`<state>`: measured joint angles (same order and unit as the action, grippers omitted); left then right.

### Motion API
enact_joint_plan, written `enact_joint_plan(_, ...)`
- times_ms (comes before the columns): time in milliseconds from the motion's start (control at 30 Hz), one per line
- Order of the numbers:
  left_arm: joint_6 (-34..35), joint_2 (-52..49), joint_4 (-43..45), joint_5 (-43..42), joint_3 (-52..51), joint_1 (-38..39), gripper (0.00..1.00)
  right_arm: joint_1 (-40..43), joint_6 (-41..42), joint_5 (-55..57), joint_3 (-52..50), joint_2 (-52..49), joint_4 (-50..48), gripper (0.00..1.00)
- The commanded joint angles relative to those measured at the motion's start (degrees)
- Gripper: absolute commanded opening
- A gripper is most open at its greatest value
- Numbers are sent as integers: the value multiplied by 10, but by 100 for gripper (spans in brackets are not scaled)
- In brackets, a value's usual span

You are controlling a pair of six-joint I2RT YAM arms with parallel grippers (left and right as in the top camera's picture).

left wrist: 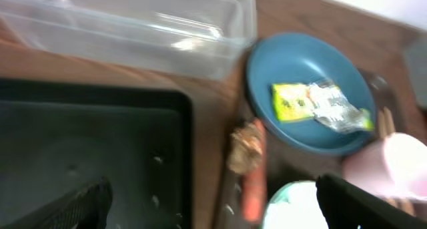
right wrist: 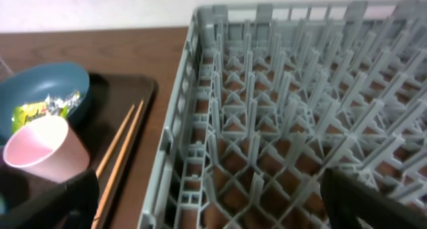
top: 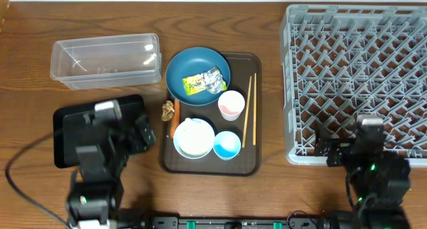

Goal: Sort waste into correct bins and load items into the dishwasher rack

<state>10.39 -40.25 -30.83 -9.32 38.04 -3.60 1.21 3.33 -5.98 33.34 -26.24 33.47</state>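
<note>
On the brown serving tray (top: 257,163), the dark blue bowl (top: 190,63) holds the yellow-green foil wrapper (top: 204,82). Beside it are the white cup with pink inside (top: 231,104), the chopsticks (top: 248,112), the white bowl (top: 194,137) with white contents I cannot tell apart, and the small light-blue bowl (top: 227,145). The brown nut-like piece (top: 168,109) and the orange stick (top: 174,124) lie at the tray's left edge. My left gripper (left wrist: 213,209) is open and empty above the black tray's (left wrist: 80,149) right edge. My right gripper (right wrist: 210,202) is open and empty over the grey rack's (right wrist: 287,89) front left corner.
The clear tub (top: 107,59) stands at the back left, behind the black tray (top: 63,132). The rack (top: 360,75) fills the right side up to the table's right edge. A black cable (top: 27,155) curves over the wood at the front left.
</note>
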Motion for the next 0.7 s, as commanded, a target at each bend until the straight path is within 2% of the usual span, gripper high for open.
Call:
enact_joint_plan(0, 0, -70, -54, -74, 83, -2, 98, -5, 9, 0, 76, -73, 53, 99)
enact_joint_plan(200, -4, -162, -168, -76, 172, 49, 98, -5, 9, -9, 156, -183, 121, 99)
enact_joint_plan(300, -42, -189, -193, -76, 182, 103, 98, -5, 9, -21, 158, -207, 121, 99)
enact_joint_plan(433, -103, -218, -194, -76, 182, 179, 98, -5, 7, -12, 158, -223, 120, 99)
enact_joint_plan(667, -104, -241, -127, -76, 180, 211, 98, -5, 7, 7, 158, -238, 135, 99)
